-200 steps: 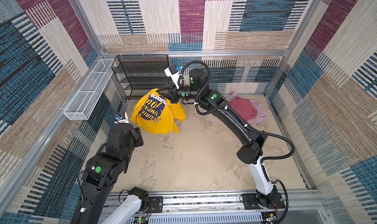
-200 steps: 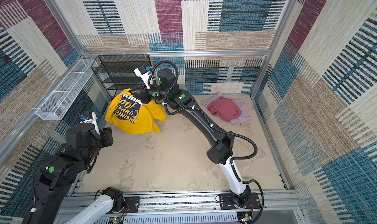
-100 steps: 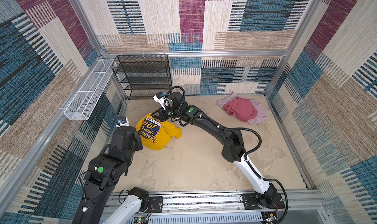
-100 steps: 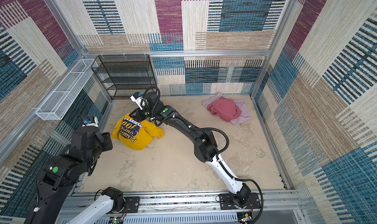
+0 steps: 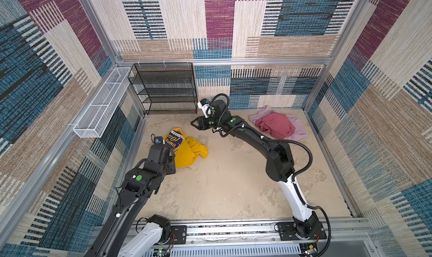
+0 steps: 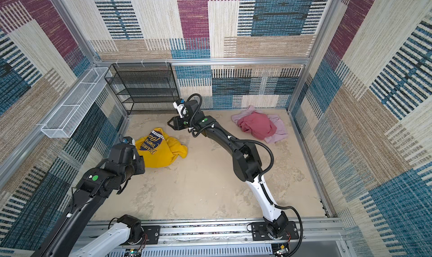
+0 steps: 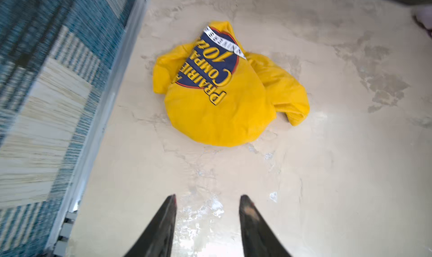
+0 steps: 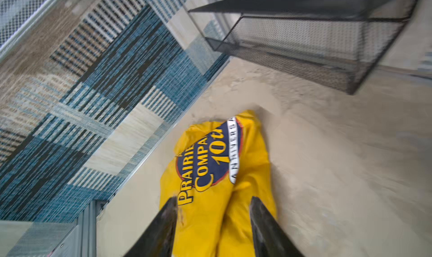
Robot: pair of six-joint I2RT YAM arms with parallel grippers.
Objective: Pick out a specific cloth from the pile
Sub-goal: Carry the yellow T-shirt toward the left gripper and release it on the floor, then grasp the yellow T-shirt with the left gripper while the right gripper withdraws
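The yellow cloth, printed with a navy badge, lies crumpled on the bench in front of the rack, apart from it and held by nothing. The right end effector hangs near the rack's front right corner, its jaws spread and empty, clear of the cloth. The left end effector is on the side of the cloth away from the rack; it is also spread with nothing between its fingers, above bare bench just short of the cloth. The pile, a red cloth on a pink one, sits well to the right of the rack against the same back wall. A white wire basket hangs on the side wall to the rack's left.
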